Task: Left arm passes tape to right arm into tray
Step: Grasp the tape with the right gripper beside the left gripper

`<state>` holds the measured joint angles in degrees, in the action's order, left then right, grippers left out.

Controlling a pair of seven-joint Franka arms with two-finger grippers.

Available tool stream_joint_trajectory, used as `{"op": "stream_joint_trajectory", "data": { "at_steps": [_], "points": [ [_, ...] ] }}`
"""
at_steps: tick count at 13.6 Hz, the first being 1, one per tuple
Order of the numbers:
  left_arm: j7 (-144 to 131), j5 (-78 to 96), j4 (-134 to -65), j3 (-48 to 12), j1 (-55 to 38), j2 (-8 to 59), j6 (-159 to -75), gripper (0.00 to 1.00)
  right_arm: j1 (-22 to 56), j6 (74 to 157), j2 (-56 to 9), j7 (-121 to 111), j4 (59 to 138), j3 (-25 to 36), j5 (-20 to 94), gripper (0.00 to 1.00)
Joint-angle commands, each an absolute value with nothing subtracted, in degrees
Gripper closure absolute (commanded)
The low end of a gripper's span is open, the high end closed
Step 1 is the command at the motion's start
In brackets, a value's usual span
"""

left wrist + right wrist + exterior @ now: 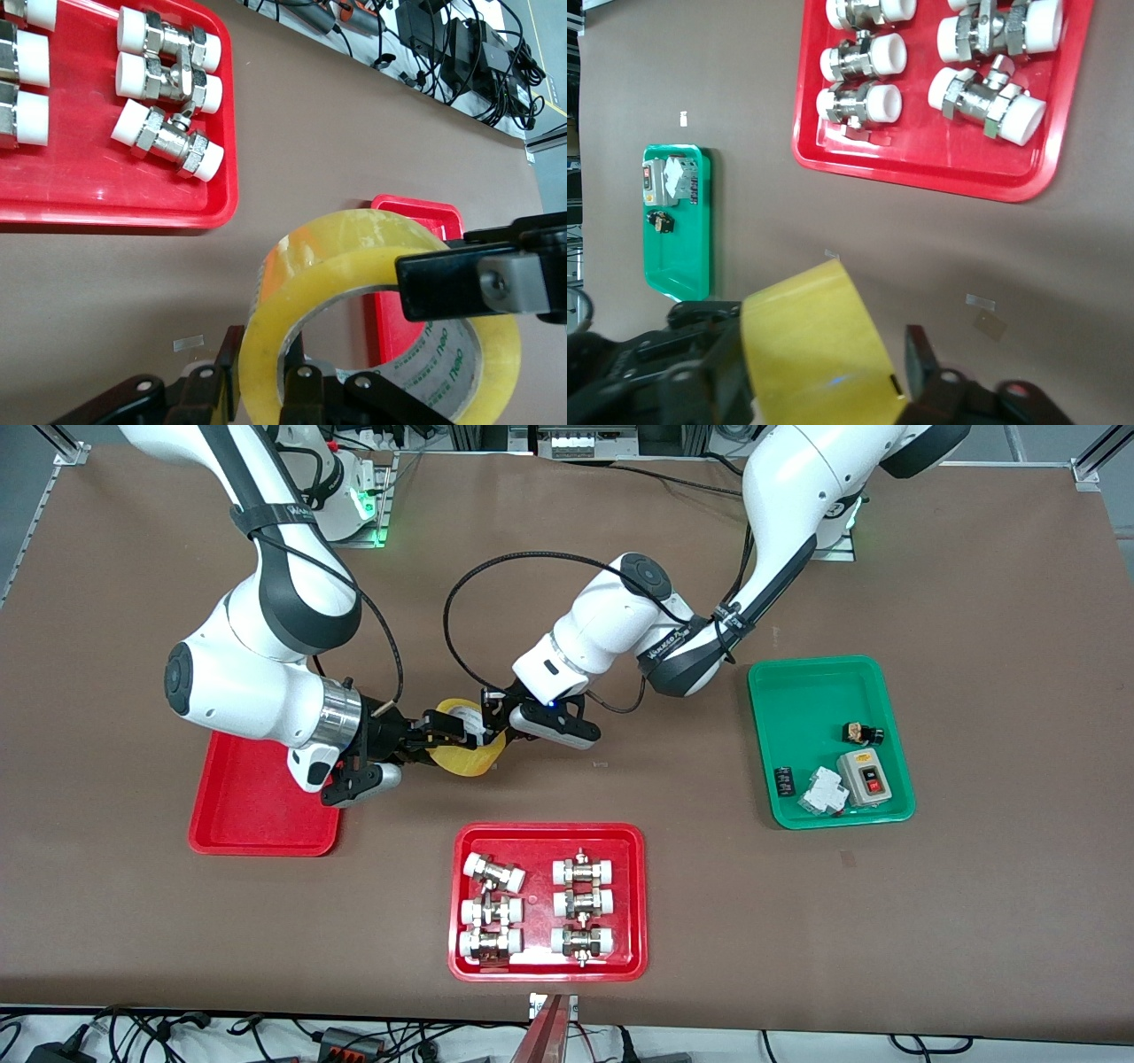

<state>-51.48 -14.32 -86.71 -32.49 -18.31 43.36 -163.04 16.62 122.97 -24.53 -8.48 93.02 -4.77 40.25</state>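
The two grippers meet in the air over bare table, between the plain red tray [257,815] and the red tray of metal fittings [548,841], and the tape [467,762] hangs between them. The left gripper [490,716] comes in from the left arm's end of the table, and its fingers appear closed on the roll's wall. The right gripper [447,731] reaches in from the tray's end, with one finger [474,285] through the roll's hole and another outside the wall, but it is still closing, so only the left has hold of it yet.

What matters next is the direction. The plain tray lies toward the right arm's end, just beside the right arm's silver-banded wrist, so once the left lets go the right gripper has only a short carry to it.

The tape is a glossy, see-through yellow ring with a pale core, smooth and probably slippery. The tray is shiny hard plastic with a raised rim and rounded corners. The tabletop is matte brown. A green tray [828,677] of small electrical parts sits well apart, toward the left arm's end.
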Motion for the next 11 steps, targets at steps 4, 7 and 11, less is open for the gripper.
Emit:
{"op": "stream_joint_trajectory", "data": {
  "at_steps": [4, 7, 11],
  "points": [
    [-51.42, -15.12, -83.23, -32.34, -18.54, 44.38, -162.77, 1.0, 16.52, 122.61, -24.87, -9.67, 91.23, -4.39, 41.04, 1.0],
    [-51.33, -15.91, -83.67, -32.08, -17.33, 43.6, -162.77, 0.0, 16.52, 122.61, -24.87, -9.67, 91.23, -4.39, 40.96, 1.0],
    [-51.07, -15.91, -85.87, -32.78, -11.27, 38.34, -149.66, 0.0, 15.82, 122.43, -24.87, -9.67, 90.36, -3.96, 41.04, 1.0]
  ]
}}
